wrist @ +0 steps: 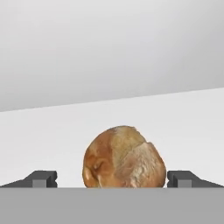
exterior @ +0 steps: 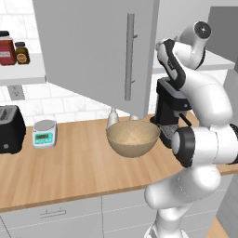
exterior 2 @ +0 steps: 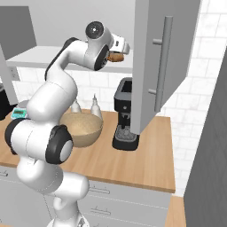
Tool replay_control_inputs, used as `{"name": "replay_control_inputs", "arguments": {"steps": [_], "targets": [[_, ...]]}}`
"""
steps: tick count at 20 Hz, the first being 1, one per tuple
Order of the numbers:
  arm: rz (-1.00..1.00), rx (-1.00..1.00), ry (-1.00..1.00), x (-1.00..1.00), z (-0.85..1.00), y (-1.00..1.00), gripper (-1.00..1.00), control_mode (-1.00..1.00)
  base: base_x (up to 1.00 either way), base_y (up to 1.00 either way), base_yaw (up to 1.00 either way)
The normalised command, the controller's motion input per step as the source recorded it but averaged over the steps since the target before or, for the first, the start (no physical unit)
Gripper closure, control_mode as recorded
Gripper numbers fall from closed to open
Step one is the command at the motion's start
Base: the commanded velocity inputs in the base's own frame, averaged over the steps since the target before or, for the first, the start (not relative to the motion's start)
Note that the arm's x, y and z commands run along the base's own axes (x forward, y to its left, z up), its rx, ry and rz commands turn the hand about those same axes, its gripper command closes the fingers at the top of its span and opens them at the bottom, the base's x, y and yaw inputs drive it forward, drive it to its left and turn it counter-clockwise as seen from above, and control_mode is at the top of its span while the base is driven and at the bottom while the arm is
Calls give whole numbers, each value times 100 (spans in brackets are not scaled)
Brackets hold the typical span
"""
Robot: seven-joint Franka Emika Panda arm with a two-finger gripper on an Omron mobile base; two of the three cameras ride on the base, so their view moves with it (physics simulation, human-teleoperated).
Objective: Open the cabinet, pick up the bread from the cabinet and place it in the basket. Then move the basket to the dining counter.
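Flanking bread (wrist: 124, 157), gripper (wrist: 112, 179) seemingly clear

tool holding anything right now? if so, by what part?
Nothing held. The tool is open, its fingertips standing apart on either side of the bread roll on the cabinet shelf, not clamped on it.

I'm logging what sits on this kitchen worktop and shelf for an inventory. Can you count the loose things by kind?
Basket: 1
Coffee machine: 1
Toaster: 1
Kitchen scale: 1
Shakers behind the basket: 2
Jars on the left shelf: 2
Bread on the cabinet shelf: 1
Total: 9
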Motion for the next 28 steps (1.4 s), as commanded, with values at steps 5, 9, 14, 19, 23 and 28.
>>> {"name": "replay_control_inputs", "arguments": {"steps": [5,9,14,19,23,28], "targets": [[-1,-5,-1,37,-2,0,-100,-100,0,0,0],[-4,-8,0,24,-5,-2,-100,-100,0,0,0],[-7,-9,1,15,-28,-6,-100,-100,0,0,0],[-9,-7,3,4,-49,-7,-100,-100,0,0,0],[-10,-6,2,14,-54,0,100,-100,0,0,0],[-10,-2,4,11,-38,-14,100,-100,0,0,0]]}}
